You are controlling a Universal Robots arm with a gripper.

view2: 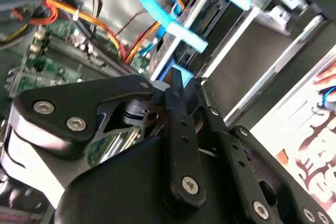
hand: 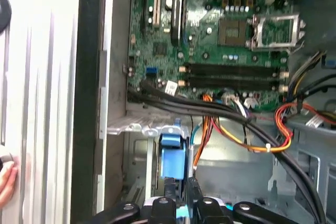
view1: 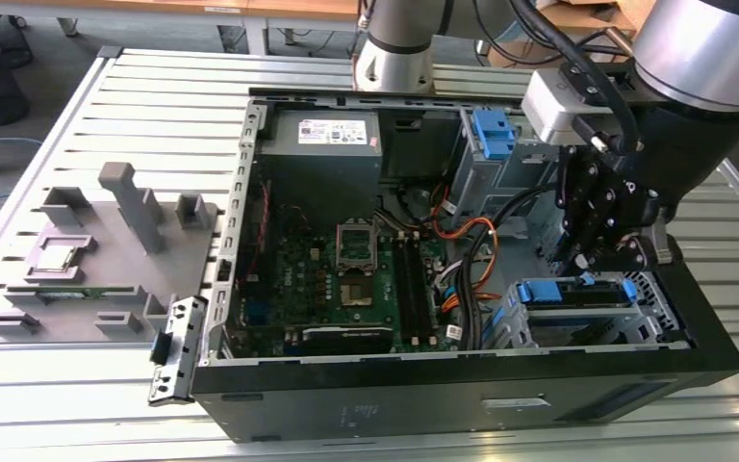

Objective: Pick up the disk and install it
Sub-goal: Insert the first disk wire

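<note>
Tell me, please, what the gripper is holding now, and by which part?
The gripper grips the disk by the blue bracket on its edge, at the drive cage.

The exterior camera stands off high over my grey slatted metal table (view1: 100,385) and looks steeply down into the open black computer case (view1: 472,395), taking in the whole of it; my arm enters that view at about two o'clock. My two wrist cameras ride just behind my black gripper (hand: 181,188) and look along it into the case at close range, the second wrist view closer and more slanted. All three views share the green motherboard (hand: 220,51) and the orange cable bundle (hand: 247,140).
</note>
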